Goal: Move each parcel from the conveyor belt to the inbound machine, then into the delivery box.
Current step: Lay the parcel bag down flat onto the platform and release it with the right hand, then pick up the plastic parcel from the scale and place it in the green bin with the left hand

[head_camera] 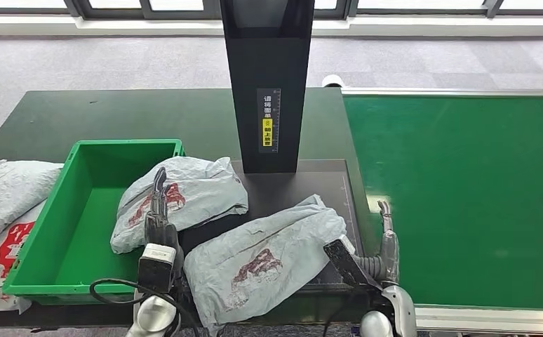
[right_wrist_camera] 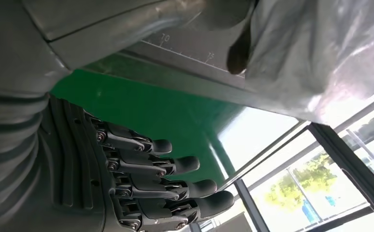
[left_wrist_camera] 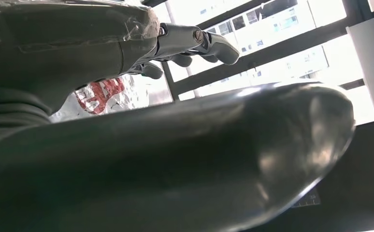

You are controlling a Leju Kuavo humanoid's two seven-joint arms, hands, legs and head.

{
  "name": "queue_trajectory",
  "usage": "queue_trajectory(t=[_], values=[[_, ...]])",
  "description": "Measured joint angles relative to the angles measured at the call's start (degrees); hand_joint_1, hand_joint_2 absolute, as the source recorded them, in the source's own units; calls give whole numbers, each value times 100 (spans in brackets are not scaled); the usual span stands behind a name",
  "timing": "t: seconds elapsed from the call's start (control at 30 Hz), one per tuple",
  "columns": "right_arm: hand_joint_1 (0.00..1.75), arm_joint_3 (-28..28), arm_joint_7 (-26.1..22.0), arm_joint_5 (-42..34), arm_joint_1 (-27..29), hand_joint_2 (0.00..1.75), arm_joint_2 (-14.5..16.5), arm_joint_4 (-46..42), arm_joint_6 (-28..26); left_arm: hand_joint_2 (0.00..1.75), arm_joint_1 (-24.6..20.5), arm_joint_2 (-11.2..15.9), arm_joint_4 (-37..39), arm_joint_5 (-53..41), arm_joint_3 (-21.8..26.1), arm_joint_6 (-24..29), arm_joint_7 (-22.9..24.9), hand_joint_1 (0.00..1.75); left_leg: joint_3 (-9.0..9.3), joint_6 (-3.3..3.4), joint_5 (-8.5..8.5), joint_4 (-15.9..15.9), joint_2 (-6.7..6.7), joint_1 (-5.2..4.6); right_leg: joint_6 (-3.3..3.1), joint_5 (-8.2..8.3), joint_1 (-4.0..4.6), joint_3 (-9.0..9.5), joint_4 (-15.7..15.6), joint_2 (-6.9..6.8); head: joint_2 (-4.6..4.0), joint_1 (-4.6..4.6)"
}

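Beside right hand [head_camera: 386, 235], seemingly untouched: parcel [head_camera: 265, 256].

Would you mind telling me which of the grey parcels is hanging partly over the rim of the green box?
It is the parcel just ahead of the left hand, draped over the green box's right rim. The parcel nearer the right hand lies on the machine's platform.

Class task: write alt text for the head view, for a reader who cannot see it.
Two grey parcels lie on the black inbound machine's platform, one parcel overlapping the green delivery box, the other nearer the robot. The left hand is in front of the far parcel; the right hand stands open beside the near one, next to the green conveyor belt.
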Motion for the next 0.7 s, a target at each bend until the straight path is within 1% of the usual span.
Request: queue_trajectory(t=[0.13,0.23,0.3,0.43,0.53,0.67,0.7], values=[[0,-52,139,180,305,175,31,-558,116,0,24,12,-57,-103,-65,-38,39,0,0,0,0,0,0,0,0,0,0,1,0,0,1,0],[0,-71,214,326,525,175,68,-1055,218,0,35,40,-114,-200,-92,-182,17,0,1,0,0,0,1,0,0,0,0,0,0,3,1,0],[0,-74,202,350,649,175,95,-1369,247,0,37,81,-140,-359,-117,-443,75,0,1,0,0,0,2,0,0,0,0,-1,0,3,1,0],[0,-74,81,267,876,175,126,-1995,243,0,46,237,-148,-1121,-311,-1260,210,0,1,0,-1,-1,5,0,0,-1,0,0,0,4,0,0],[0,-74,29,148,957,175,127,-2270,227,0,92,295,-149,-1563,-428,-1460,214,0,2,-2,-3,-1,14,0,0,0,0,-1,0,12,0,0],[0,-74,-218,-179,1011,175,127,-2475,140,175,118,392,-150,-1959,-540,-1738,254,0,4,-2,-4,0,18,0,0,0,0,0,-1,12,0,0],[0,-74,-303,-261,1037,175,127,-2535,108,175,118,426,-144,-2083,-572,-1841,287,0,4,-2,-4,-1,18,0,0,0,0,0,-1,12,0,0]])
